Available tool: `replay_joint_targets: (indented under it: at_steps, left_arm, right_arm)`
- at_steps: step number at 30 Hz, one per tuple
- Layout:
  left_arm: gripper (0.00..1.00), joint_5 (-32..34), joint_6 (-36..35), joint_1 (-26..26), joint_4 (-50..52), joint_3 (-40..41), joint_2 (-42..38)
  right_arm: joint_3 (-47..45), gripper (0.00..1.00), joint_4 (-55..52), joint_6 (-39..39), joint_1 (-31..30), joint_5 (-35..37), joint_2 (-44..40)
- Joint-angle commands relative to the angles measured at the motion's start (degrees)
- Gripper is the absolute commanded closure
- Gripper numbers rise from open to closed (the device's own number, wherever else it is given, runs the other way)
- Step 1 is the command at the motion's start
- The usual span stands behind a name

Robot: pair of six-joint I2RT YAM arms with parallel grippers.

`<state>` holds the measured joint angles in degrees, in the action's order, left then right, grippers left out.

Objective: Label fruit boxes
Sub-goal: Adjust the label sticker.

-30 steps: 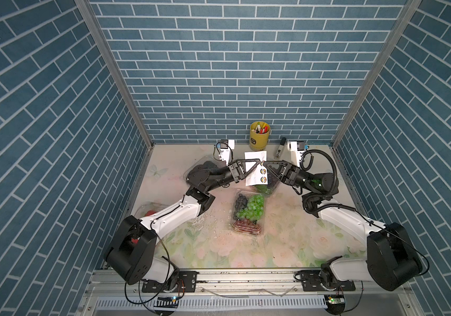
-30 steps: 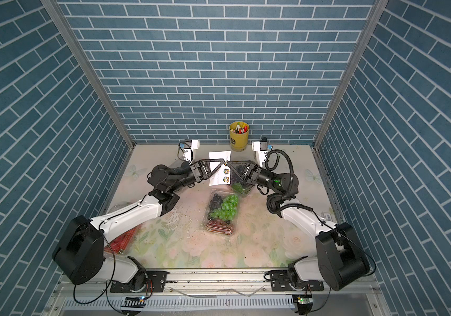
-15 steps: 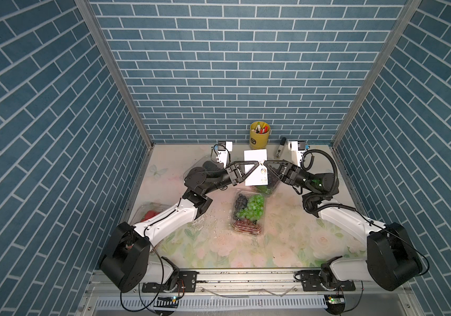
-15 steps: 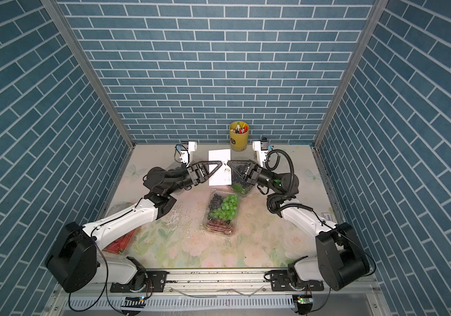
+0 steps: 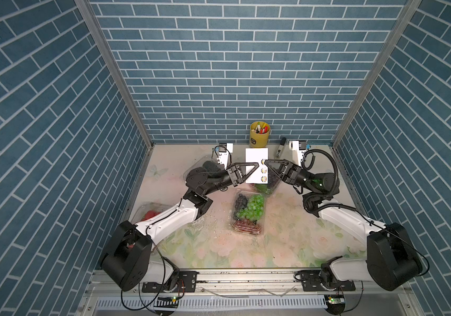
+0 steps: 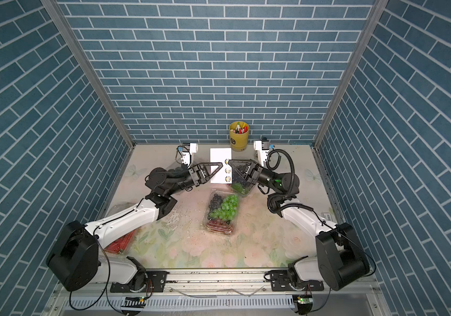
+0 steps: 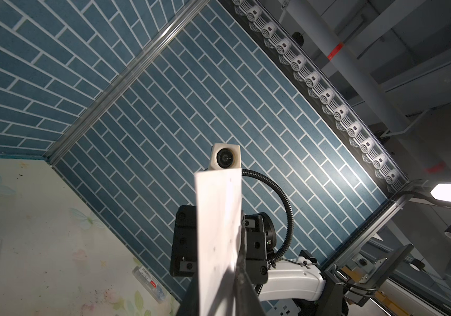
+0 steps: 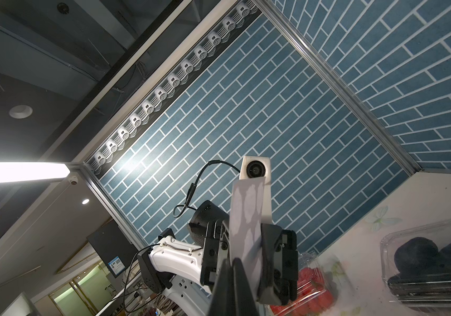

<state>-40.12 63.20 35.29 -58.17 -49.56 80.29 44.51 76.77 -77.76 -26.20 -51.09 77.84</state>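
The white sticker sheet (image 5: 254, 161) (image 6: 218, 161) hangs in the air between both grippers, with round stickers along its right edge. My right gripper (image 5: 265, 162) (image 6: 228, 162) (image 8: 232, 262) is shut on that edge. The fingers of my left gripper (image 5: 257, 163) (image 6: 222, 164) stand slightly apart around the sheet (image 7: 218, 219). The mixed-grape fruit box (image 5: 247, 212) (image 6: 223, 210) lies closed at mid-table. Another box with green grapes (image 5: 266, 188) sits under the right gripper. The strawberry box (image 5: 150, 214) (image 8: 312, 284) lies at the left. The black-berry box (image 8: 432, 268) is behind the left arm.
A yellow pen cup (image 5: 260, 134) (image 6: 238, 136) stands at the back wall with a marker (image 5: 281, 147) lying beside it. A small barcoded packet (image 7: 147, 276) lies by the right wall. Brick walls close in three sides.
The sheet has moved slightly toward the back. My left jaws, shut on it a second ago, have parted a little, and the left arm has shifted. The right gripper stayed shut.
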Motion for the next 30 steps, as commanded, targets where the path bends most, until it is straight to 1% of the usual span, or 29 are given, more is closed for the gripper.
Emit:
replay_joint_targets:
  at_steps: [1, 2, 4, 8, 14, 22, 23, 24, 26, 28, 30]
  left_arm:
    - [0.79, -0.1, -0.5, 0.2, -2.1, -2.2, 0.6]
    - [0.8, -0.1, -0.5, 0.2, -2.6, -2.3, 0.9]
    - [0.81, -0.2, 1.8, 0.3, -3.9, -2.6, 1.5]
    - [0.81, -0.5, 3.3, 0.1, -5.9, -2.9, 2.3]
    - [0.87, -0.7, 4.2, 0.1, -7.1, -3.3, 2.8]
    - [0.87, -0.8, 5.6, -0.6, -8.8, -2.7, 2.6]
    - [0.88, -1.0, 5.6, -0.7, -8.7, -2.8, 2.5]
    - [0.92, -1.2, 5.6, -0.7, -8.6, -2.8, 2.5]
    - [0.94, -1.4, 5.9, -0.7, -9.0, -2.8, 2.6]
    - [1.0, -1.6, 6.1, -0.6, -9.2, -3.1, 2.9]
    - [1.0, -2.0, 6.6, -0.3, -9.7, -3.3, 3.5]
  right_arm:
    - [0.6, 1.0, 3.0, -0.5, 0.1, -0.8, -1.6]
    - [0.6, 1.0, 3.0, -0.5, 0.1, -1.0, -1.6]
    - [0.4, 1.0, 3.0, -0.4, 0.1, -1.1, -1.7]
    - [0.4, 1.0, 3.0, -0.3, 0.1, -1.2, -1.7]
    - [0.5, 1.0, 3.0, -0.3, 0.2, -1.5, -1.9]
    - [0.5, 1.0, 2.9, -0.2, 0.1, -1.3, -1.8]
    - [0.6, 1.0, 2.9, -0.3, 0.1, -1.2, -1.7]
    - [0.7, 1.0, 2.9, -0.3, 0.1, -1.2, -1.7]
    - [0.8, 1.0, 2.9, -0.3, 0.1, -1.1, -1.7]
    - [1.1, 1.0, 3.0, -0.4, 0.1, -1.3, -1.5]
    - [1.2, 1.0, 3.0, -0.5, 0.1, -1.4, -1.4]
